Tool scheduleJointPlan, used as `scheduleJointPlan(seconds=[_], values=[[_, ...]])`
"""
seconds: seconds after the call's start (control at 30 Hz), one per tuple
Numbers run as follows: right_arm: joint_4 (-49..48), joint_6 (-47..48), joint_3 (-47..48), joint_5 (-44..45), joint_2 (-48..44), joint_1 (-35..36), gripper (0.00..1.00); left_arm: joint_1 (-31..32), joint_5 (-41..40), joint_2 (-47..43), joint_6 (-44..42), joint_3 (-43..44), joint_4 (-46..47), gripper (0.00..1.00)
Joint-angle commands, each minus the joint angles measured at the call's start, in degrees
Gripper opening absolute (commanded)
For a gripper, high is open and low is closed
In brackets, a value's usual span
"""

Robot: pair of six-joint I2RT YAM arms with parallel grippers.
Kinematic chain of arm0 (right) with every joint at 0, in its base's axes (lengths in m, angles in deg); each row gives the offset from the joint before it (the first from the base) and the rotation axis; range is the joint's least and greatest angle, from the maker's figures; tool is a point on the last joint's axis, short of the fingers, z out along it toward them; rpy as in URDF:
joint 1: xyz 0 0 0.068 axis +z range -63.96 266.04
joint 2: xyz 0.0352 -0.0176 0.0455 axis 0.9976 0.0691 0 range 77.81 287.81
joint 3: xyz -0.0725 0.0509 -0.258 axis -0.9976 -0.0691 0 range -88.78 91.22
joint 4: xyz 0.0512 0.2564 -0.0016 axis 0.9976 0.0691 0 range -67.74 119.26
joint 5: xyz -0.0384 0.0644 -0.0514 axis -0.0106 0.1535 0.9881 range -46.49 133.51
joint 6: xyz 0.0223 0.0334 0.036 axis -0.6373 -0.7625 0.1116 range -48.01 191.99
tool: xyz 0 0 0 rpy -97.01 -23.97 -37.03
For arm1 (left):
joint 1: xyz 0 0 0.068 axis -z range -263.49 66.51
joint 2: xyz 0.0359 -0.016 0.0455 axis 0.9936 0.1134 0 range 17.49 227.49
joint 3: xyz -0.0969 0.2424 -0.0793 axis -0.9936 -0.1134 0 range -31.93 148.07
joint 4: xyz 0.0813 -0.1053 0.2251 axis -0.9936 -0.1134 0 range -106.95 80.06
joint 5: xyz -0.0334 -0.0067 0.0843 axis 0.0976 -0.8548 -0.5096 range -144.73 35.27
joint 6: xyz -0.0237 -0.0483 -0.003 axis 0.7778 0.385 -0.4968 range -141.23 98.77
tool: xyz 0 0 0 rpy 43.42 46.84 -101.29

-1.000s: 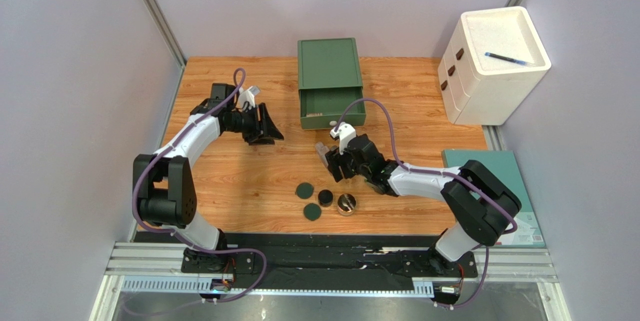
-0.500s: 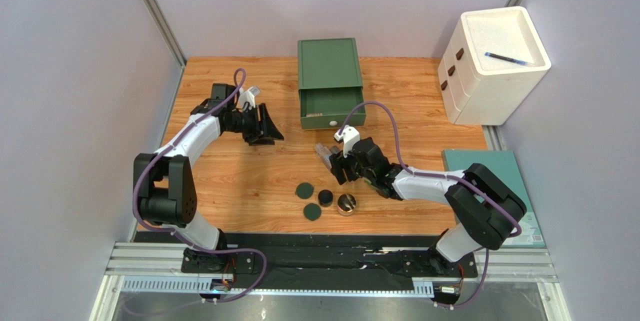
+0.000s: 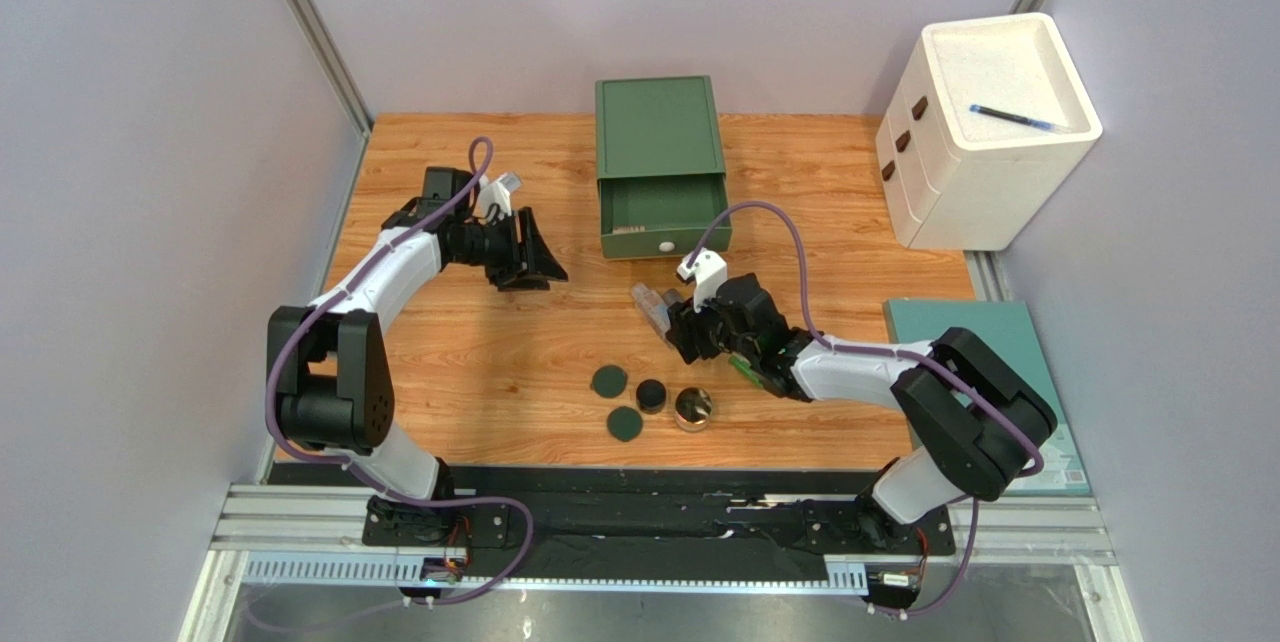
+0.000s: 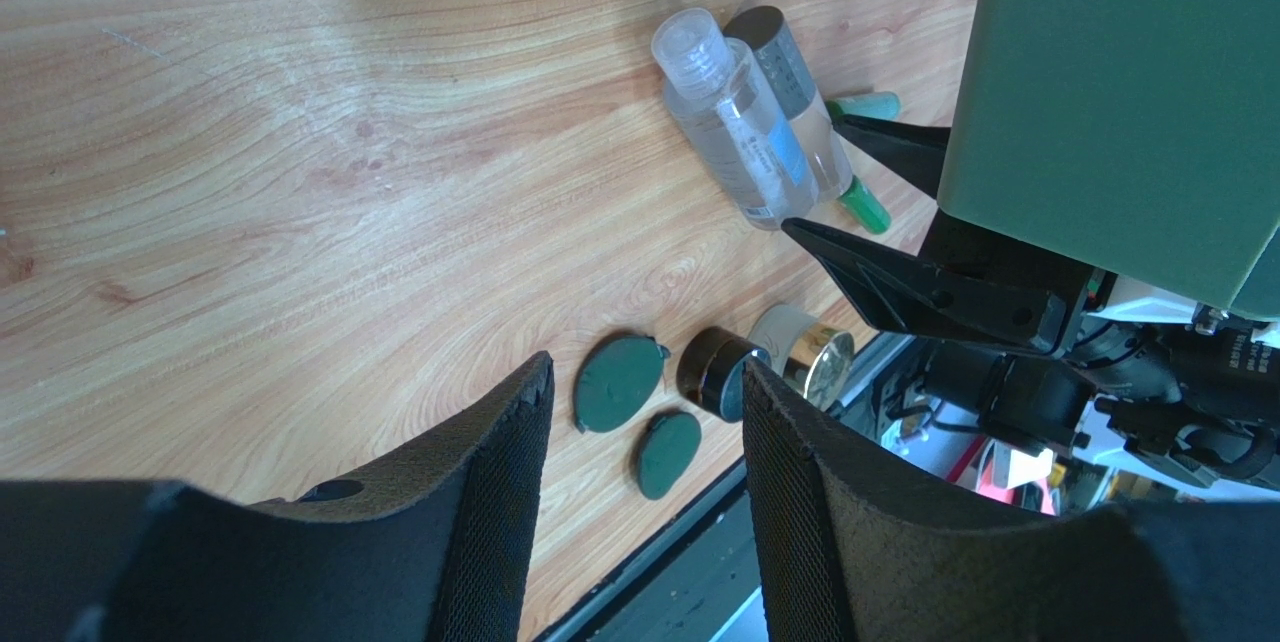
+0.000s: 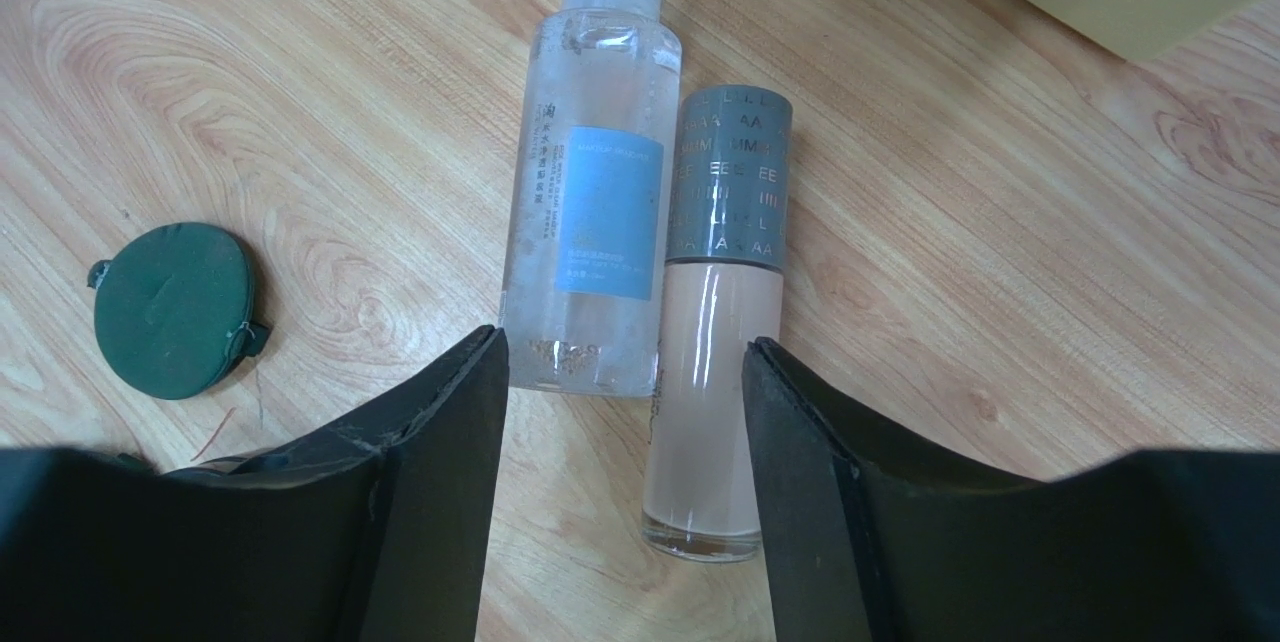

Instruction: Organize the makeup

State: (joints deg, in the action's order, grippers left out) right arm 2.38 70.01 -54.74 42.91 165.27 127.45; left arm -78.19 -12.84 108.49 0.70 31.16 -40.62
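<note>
Right end effector [image 5: 624,365]: fingers spread wide, pinching nothing. In the wrist view the base of a clear bottle [image 5: 594,207] and the body of a beige tube [image 5: 718,372] lie in the gap between the fingers. The two lie side by side and touching, flat on the desk [image 3: 451,357], just in front of the green drawer box [image 3: 658,147], whose drawer stands pulled out toward the arms. Whether the fingers touch either bottle cannot be told. Two green tubes [image 4: 864,203] lie just beyond the bottles, largely hidden by this end effector.

Left end effector [image 4: 646,380]: fingers likewise spread and holding nothing, poised over bare desk to the left of the box.

Farther in front of the box, nearer the arm bases, a cluster lies on the desk: two dark green discs [image 3: 609,380], a black jar [image 3: 651,395] and a gold-rimmed compact [image 3: 693,407], the jar between a disc and the compact.

Well to the right of the box stands a white cabinet [image 3: 984,147] with a blue pen [image 3: 1019,116] on its top.
</note>
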Motion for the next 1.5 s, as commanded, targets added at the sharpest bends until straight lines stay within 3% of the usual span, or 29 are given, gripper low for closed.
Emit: scheduleJointPlan(seconds=[0.0,0.27,0.5,1.23,1.4,1.47], values=[[1.42,-0.39,-2.05,-1.24,1.05,-0.28,0.59,0.50,-0.05,-0.56,-1.63,1.25,-0.17,0.56],[4.85,-0.92,-4.24,2.51,-8.00,-0.28,0.65,0.94,-0.49,-0.83,-1.90,1.42,-1.23,0.56],[5.82,-0.39,-6.62,2.80,-13.45,-0.28,0.63,1.82,-1.46,-0.91,-2.25,0.54,-1.14,0.56],[-1.83,-2.85,-3.11,4.56,1.39,-0.45,0.57,2.35,-2.16,-0.83,-3.48,-0.51,-0.96,0.56],[-2.01,-3.73,-1.96,4.38,4.91,-0.45,0.51,2.35,-1.99,-0.56,-3.74,-0.60,-1.05,0.56],[-2.44,-3.38,-2.14,2.80,5.18,-0.45,0.43,2.35,-1.90,-0.39,-3.91,-0.42,-1.05,0.56]])
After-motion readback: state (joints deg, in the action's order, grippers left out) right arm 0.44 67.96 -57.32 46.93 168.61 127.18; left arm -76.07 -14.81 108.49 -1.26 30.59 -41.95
